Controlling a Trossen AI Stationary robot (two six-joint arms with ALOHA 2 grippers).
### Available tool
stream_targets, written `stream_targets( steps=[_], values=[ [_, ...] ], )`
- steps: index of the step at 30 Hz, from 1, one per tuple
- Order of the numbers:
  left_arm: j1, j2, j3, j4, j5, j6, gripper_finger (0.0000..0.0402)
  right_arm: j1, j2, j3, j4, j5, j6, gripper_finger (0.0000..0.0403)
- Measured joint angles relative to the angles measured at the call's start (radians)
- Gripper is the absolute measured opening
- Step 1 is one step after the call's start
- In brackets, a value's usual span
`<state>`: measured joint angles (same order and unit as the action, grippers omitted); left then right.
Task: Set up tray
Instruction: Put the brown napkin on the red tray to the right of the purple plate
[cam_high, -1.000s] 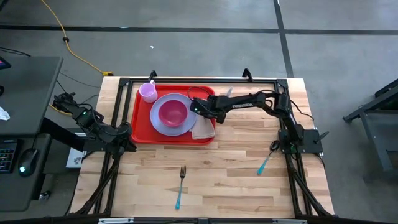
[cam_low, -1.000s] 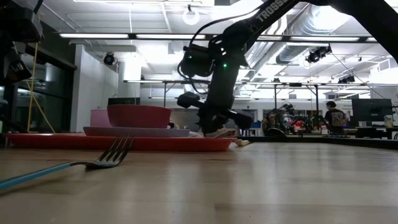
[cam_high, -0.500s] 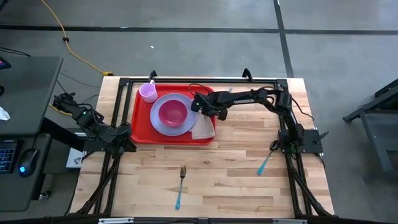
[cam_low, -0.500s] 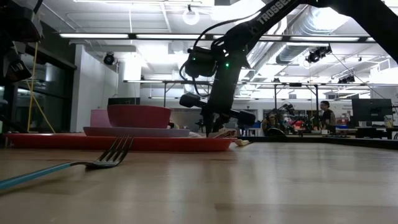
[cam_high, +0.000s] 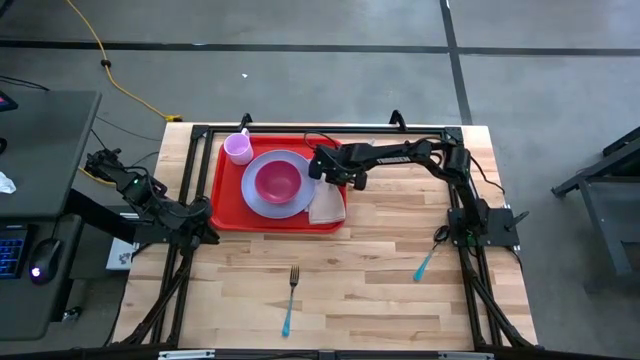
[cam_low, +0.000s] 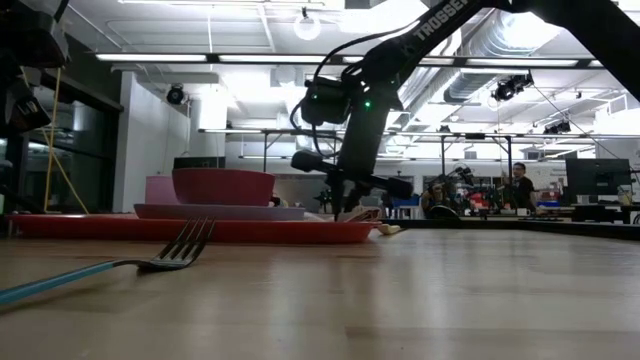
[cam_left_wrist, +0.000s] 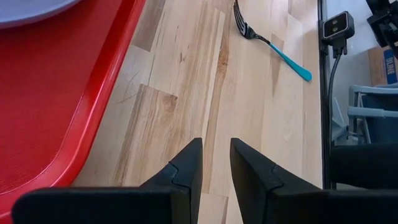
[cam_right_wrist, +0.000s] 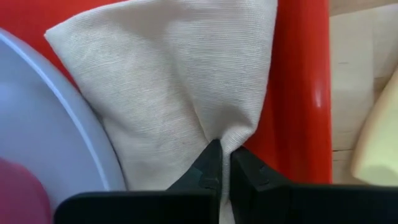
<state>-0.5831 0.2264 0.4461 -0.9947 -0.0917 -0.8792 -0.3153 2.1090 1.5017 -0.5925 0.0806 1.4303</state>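
Observation:
The red tray (cam_high: 228, 200) lies at the table's far middle. On it are a lavender plate (cam_high: 254, 196) with a pink bowl (cam_high: 278, 181), a pink cup (cam_high: 238, 148) and a beige napkin (cam_high: 328, 207) on its right part, beside the plate. My right gripper (cam_high: 334, 182) stands over the napkin's far end, shut on it (cam_right_wrist: 222, 149). My left gripper (cam_left_wrist: 216, 149) waits by the tray's near left corner, slightly open over bare wood. My right gripper pinches a gathered fold of the napkin (cam_right_wrist: 219, 134) between its two fingertips, at the cloth's far end. It comes steeply from above. Creases run from the pinch into the cloth, which fans out flat on the tray (cam_right_wrist: 298, 93) beside the plate (cam_right_wrist: 56, 137).
A fork with a teal handle (cam_high: 290, 298) lies on the wood near the front middle. Another teal-handled utensil (cam_high: 427, 262) lies at the right by the right arm's base. A pale yellowish thing (cam_right_wrist: 376, 137) sits just off the tray's right rim.
My right gripper has shifted a little toward the table's far edge and rolled its wrist, staying shut on the napkin. The napkin's near part stays on the tray.

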Motion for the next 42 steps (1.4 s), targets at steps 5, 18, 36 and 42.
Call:
stream_targets(
  steps=[5,18,36,42],
  values=[
    [0.0,0.0,0.0,0.0,0.0,0.0,0.0111,0.0,0.0,0.0,0.018,-0.012,-0.023,0.0001],
    [0.0,0.0,0.0,0.002,0.008,0.001,0.0111,-0.017,-0.002,0.001,0.014,-0.07,-0.069,0.0001],
    [0.0,0.0,0.0,0.002,0.008,0.0,0.0111,-0.021,-0.003,0.002,0.005,-0.08,-0.071,0.0],
    [0.0,0.0,0.0,0.002,0.008,0.0,0.0111,-0.021,-0.003,0.002,0.016,-0.08,-0.072,0.0001]
  ],
)
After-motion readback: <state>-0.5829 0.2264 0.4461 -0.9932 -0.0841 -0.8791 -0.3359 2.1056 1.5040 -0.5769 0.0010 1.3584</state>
